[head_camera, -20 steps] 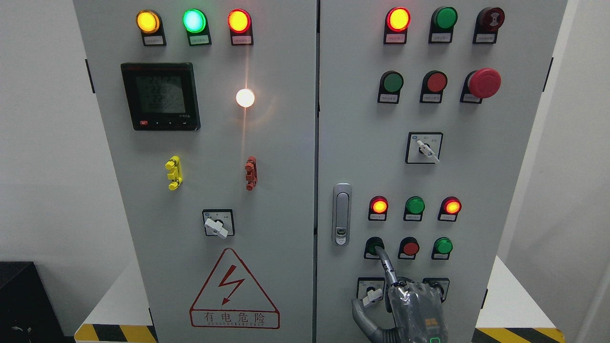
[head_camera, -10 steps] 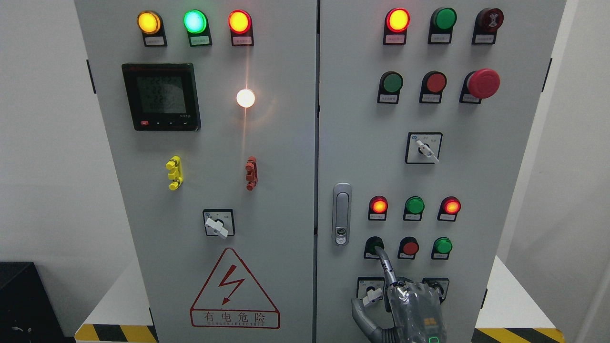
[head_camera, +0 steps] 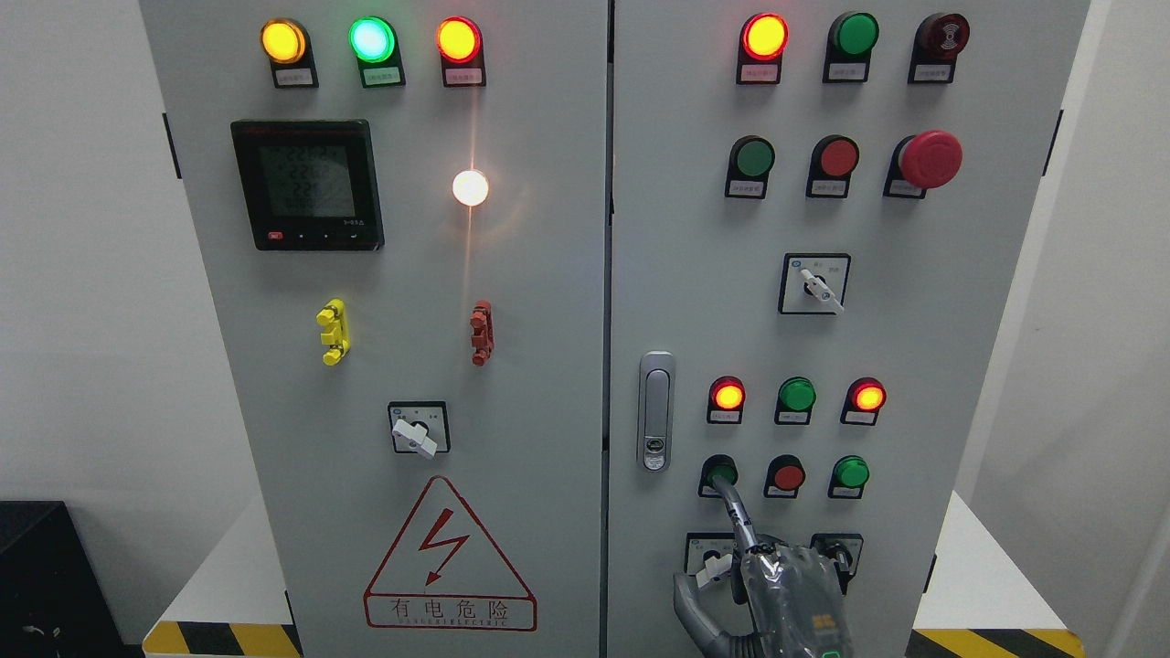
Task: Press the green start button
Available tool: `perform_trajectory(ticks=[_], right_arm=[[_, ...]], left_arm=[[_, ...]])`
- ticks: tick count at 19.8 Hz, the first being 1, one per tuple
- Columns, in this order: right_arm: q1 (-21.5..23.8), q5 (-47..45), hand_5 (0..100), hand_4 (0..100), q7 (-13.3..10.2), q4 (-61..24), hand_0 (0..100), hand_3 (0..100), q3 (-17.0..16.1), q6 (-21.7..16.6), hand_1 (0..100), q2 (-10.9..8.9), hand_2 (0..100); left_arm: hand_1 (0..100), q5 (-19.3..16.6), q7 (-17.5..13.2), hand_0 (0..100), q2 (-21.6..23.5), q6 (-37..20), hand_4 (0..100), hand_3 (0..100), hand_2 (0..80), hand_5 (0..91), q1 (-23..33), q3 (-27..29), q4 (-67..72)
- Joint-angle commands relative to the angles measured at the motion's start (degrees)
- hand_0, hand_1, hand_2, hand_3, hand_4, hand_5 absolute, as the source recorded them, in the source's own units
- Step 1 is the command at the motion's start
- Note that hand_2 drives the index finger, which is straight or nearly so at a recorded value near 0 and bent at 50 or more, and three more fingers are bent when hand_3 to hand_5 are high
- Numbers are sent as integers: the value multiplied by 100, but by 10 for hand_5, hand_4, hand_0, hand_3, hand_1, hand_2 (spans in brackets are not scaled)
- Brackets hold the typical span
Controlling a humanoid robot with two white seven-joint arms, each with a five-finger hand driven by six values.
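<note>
Cabinet [head_camera: 567, 302] — grey metal, two doors, filling most of the head view and standing on a white base [head_camera: 219, 585] with yellow-and-black hazard stripes at its front edge. White walls show on both sides; a dark box [head_camera: 41, 576] sits at the lower left.

Left door: black meter with a dim screen [head_camera: 307, 185]; red triangle warning sign with a lightning bolt [head_camera: 448, 553]; three lit lamps along the top, amber, green and red; one bright white lamp [head_camera: 470, 187]; a yellow clip [head_camera: 334, 331] and a red clip [head_camera: 481, 333] side by side; a rotary switch with a white handle [head_camera: 418, 429] just above the sign.

Right door: silver latch handle [head_camera: 655, 411] near the seam; red mushroom stop button [head_camera: 930, 158] at the upper right; rotary switch [head_camera: 814, 284] at mid height; rows of red and green lamps and buttons above and below it.

Right hand [head_camera: 786, 594] — grey, plastic-wrapped, coming up from the bottom edge right of the middle. Forefinger [head_camera: 734, 512] stretched straight up, the other fingers folded back, thumb out to the left; it holds nothing.

Green start button [head_camera: 719, 473] — bottom button row, leftmost, just right of the latch handle and left of a red button [head_camera: 787, 475]. The fingertip rests on its lower edge.
</note>
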Motion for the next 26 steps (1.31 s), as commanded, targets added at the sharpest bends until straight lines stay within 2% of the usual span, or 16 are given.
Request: perform_trajectory(ticks=[1, 4, 7, 10, 11, 12, 13, 14, 17, 20, 22, 26], right_arm=[[256, -453, 784, 819, -115, -507, 513, 890, 8, -120, 327, 7, 0], [485, -813, 750, 791, -106, -735, 494, 862, -10, -234, 298, -2, 0], [731, -1068, 703, 760, -106, -1034, 457, 781, -10, -349, 225, -2, 0], [951, -1682, 610, 648, -53, -1298, 260, 603, -10, -340, 170, -2, 0], [1021, -1884, 570, 596, 8, -1351, 131, 535, -18, -340, 170, -2, 0], [1117, -2034, 483, 491, 60, -1403, 0, 414, -10, -340, 170, -11, 0], [1188, -2175, 459, 445, 87, -1465, 0, 375, -18, -349, 161, -11, 0], [1249, -2350, 388, 366, 87, -1518, 0, 296, -19, -349, 123, -11, 0], [1320, -3219, 237, 202, 192, -1606, 0, 165, 8, -349, 27, -2, 0], [1320, -4142, 141, 147, 412, -1632, 0, 126, 87, -279, 0, -2, 0], [1320, -4478, 87, 115, 517, -1720, 0, 107, 113, -60, 0, -2, 0], [1320, -4988, 37, 83, 772, -1834, 0, 86, 166, 239, 0, -11, 0]], left_arm=[[556, 0, 2, 120, 0, 4, 0, 0, 0, 0, -132, 0, -158], [556, 0, 2, 120, 0, 4, 0, 0, 0, 0, -132, 0, -158], [556, 0, 2, 120, 0, 4, 0, 0, 0, 0, -132, 0, -158], [556, 0, 2, 120, 0, 4, 0, 0, 0, 0, -132, 0, -158], [556, 0, 2, 120, 0, 4, 0, 0, 0, 0, -132, 0, -158], [556, 0, 2, 120, 0, 4, 0, 0, 0, 0, -132, 0, -158], [556, 0, 2, 120, 0, 4, 0, 0, 0, 0, -132, 0, -158], [556, 0, 2, 120, 0, 4, 0, 0, 0, 0, -132, 0, -158], [556, 0, 2, 120, 0, 4, 0, 0, 0, 0, -132, 0, -158], [556, 0, 2, 120, 0, 4, 0, 0, 0, 0, -132, 0, -158], [556, 0, 2, 120, 0, 4, 0, 0, 0, 0, -132, 0, -158], [556, 0, 2, 120, 0, 4, 0, 0, 0, 0, -132, 0, -158]])
